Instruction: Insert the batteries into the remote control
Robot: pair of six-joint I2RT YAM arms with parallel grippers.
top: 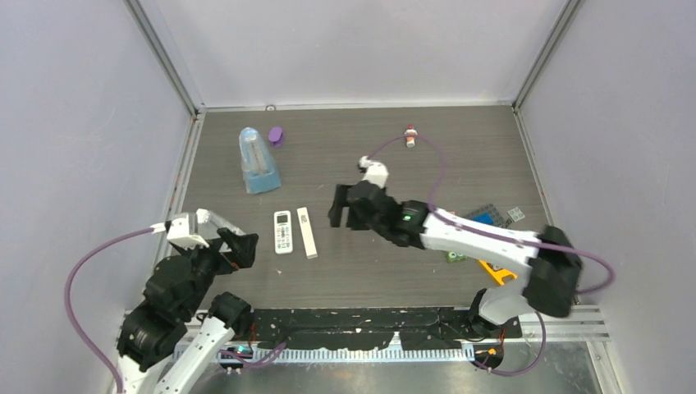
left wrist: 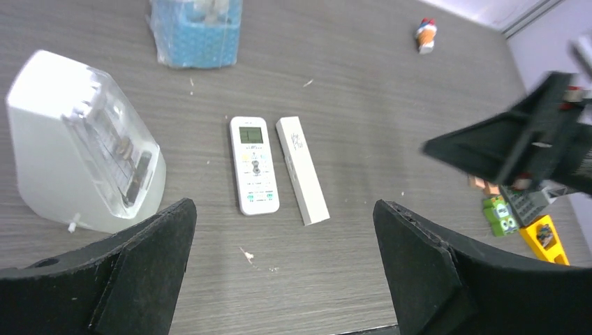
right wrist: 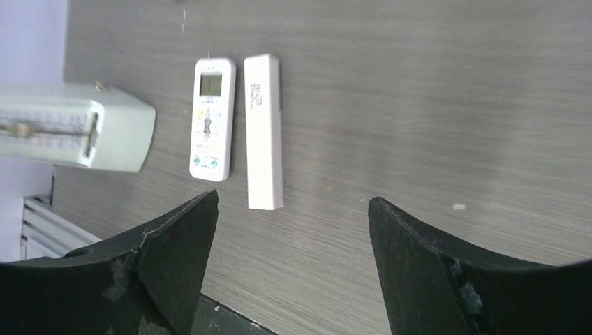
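Observation:
The remote control (top: 283, 231) lies flat and face up on the table, screen end away from me, and also shows as the remote (left wrist: 254, 165) and the remote (right wrist: 211, 118). A plain white bar (top: 307, 232) lies just to its right. My left gripper (top: 240, 246) hovers near and left of the remote, open and empty, shown as left gripper (left wrist: 283, 206). To the right of the bar my right gripper (top: 343, 215) is open and empty too, shown as right gripper (right wrist: 293, 199). I cannot make out the batteries in any view.
A blue see-through container (top: 258, 160) stands behind the remote, a small purple thing (top: 276, 135) beside it. A white box with a clear front (left wrist: 84, 146) stands left of the remote. A red-and-white little bottle (top: 410, 135) is at the back. Small toys (top: 492, 267) lie right.

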